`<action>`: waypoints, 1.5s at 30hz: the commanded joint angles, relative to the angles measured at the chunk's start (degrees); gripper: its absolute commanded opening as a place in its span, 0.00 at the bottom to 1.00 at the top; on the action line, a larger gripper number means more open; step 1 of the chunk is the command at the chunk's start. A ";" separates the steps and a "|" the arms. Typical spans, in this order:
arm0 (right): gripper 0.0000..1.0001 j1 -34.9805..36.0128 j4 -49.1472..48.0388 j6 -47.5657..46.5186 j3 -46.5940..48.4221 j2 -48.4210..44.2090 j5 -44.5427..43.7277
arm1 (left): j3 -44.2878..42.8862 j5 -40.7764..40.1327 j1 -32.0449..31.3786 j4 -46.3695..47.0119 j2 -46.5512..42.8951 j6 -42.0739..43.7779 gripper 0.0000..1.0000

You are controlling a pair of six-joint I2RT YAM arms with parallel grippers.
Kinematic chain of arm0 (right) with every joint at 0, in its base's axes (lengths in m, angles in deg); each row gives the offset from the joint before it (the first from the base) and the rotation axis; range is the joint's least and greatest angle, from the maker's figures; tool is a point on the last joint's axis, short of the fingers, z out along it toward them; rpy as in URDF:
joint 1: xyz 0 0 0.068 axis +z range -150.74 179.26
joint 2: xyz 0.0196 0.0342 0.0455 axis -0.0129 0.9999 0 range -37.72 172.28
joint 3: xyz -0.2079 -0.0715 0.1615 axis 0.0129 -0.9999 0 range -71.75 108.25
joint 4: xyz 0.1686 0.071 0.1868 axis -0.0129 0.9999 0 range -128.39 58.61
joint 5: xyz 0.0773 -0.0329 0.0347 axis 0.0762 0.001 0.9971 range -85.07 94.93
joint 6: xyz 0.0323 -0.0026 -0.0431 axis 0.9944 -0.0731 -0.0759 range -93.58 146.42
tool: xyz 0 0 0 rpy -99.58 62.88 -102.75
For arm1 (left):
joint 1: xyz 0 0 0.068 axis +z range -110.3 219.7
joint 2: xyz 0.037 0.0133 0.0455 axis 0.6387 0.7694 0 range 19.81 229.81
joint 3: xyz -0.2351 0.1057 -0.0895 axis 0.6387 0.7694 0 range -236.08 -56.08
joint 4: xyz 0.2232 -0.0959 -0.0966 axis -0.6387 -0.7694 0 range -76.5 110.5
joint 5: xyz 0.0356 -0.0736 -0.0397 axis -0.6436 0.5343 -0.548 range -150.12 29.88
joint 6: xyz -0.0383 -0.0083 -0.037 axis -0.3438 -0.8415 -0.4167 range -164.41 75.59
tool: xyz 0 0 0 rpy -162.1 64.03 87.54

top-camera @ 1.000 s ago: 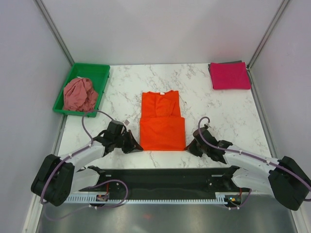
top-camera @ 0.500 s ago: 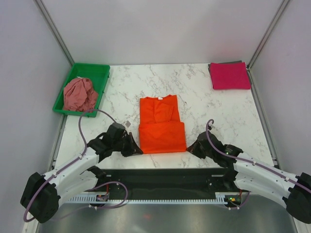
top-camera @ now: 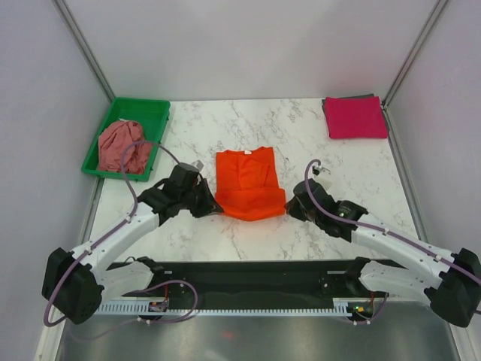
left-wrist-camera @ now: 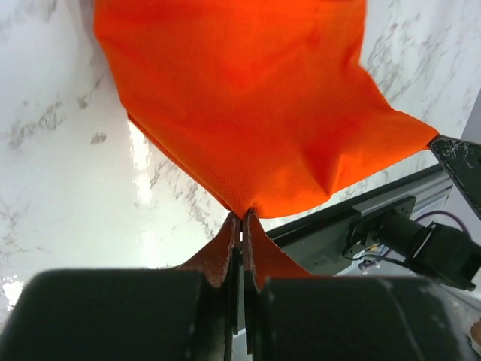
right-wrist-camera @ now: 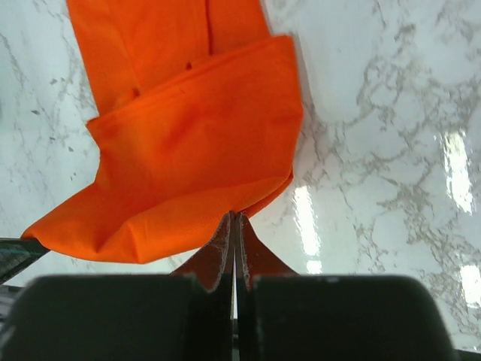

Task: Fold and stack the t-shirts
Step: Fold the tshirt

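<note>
Left gripper (top-camera: 213, 207): fingers pressed together on the near left corner of the orange t-shirt (top-camera: 246, 184), cloth pinched thin between the pads and flaring out from the tips in the left wrist view. Right gripper (top-camera: 290, 210): closed just as tight, clamped on the near right corner of the same shirt, a small orange tuft caught between its pads in the right wrist view.

Orange t-shirt at the middle of the marble table (top-camera: 338, 173), between the two grippers. Far part lying flat, sleeves tucked inward, collar toward the back wall. Near part doubled over and bunched, its lower edge sagging in a shallow curve from one grip to the other.

Magenta-pink t-shirt (top-camera: 355, 117) folded into a neat square at the far right corner of the table, well apart from both arms, with a dark grey edge (top-camera: 349, 97) showing behind it, too little to name. Dusty rose t-shirt (top-camera: 122, 147) crumpled in a heap inside the green tray (top-camera: 154, 113) at the far left, touching neither gripper.
</note>
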 commanded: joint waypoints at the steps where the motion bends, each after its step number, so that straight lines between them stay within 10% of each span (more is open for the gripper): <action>1: 0.00 -1.14 0.27 -5.83 7.32 4.08 -5.62 | -7.50 -2.32 1.68 -0.37 2.50 4.23 0.02; 34: 0.01 -28.03 -12.46 -30.44 65.06 70.69 15.90 | -81.14 10.77 21.02 0.33 75.45 17.16 0.02; 37: 0.10 -29.45 -16.23 -32.10 67.88 74.13 19.15 | -89.31 11.74 22.16 0.42 80.99 16.72 0.07; 40: 0.34 -30.41 -18.37 -35.18 71.13 76.43 27.67 | -94.08 12.71 23.22 0.51 83.11 16.63 0.33; 45: 0.65 -32.34 -16.27 -38.53 67.21 72.13 34.70 | -84.35 9.99 24.54 0.51 75.48 22.16 0.43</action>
